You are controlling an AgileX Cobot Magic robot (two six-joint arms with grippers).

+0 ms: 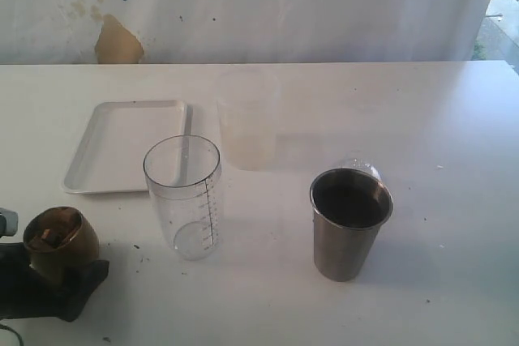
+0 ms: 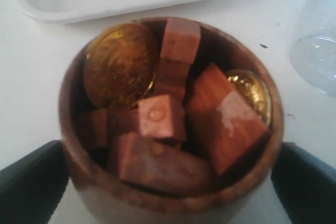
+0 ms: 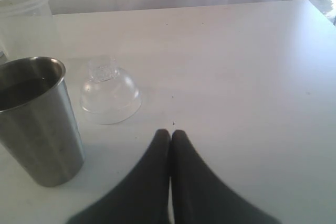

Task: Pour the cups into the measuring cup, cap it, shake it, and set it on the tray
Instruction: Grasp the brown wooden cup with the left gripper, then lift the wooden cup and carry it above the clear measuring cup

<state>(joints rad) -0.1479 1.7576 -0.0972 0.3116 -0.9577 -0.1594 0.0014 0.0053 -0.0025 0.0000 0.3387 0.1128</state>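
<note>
My left gripper [image 2: 168, 182] is open around the small wooden cup [image 2: 173, 205], one dark finger [image 2: 29, 182] to each side of its rounded wall, near the tabletop's front-left corner; my right gripper [image 3: 170, 140] is pinched closed on nothing, toward the right edge. The measuring cup [image 1: 183, 196] stands just beside that cup, toward the table's middle; I judge closing on the wooden cup comes next. The cup is heaped to its rim with glossy brown cubes [image 2: 226, 116] and gold-foil coins [image 2: 119, 64], so I should carry it level, set its lip over the clear mouth, and tip slowly; hard blocks may bounce, and thin plastic may topple. The steel tumbler [image 1: 350, 224] is brushed and tapered, with a clear domed lid [image 3: 110, 95] behind it; the smooth white tray [image 1: 122, 147] lies toward the far-left corner.
</note>
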